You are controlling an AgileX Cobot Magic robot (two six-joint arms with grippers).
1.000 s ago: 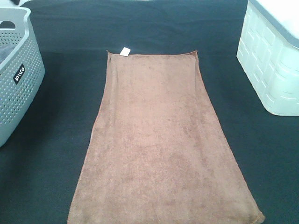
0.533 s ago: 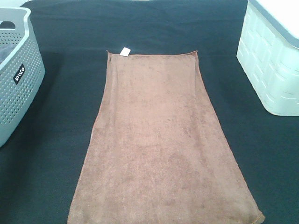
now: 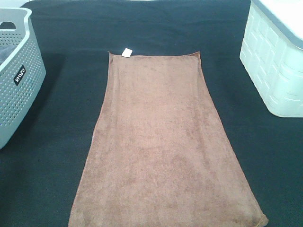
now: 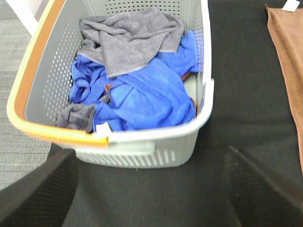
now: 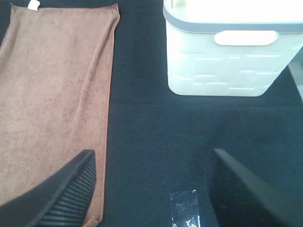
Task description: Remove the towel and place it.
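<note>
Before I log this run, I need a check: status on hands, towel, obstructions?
Left hand open, empty. Right hand open, empty. Towel flat on the black cloth, untouched. Nothing on it.

- The towel (image 3: 161,146): brown, rectangular, spread flat, lengthwise down the counter's middle.
- Its white tag (image 3: 126,52) sits on the far short edge.

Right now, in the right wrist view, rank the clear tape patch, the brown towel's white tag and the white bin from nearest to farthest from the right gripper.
1. Clear tape patch, on the black cloth between the open fingers of the right gripper.
2. White bin, ahead, toward one finger's side.
3. White tag, at the towel's far edge.
</note>
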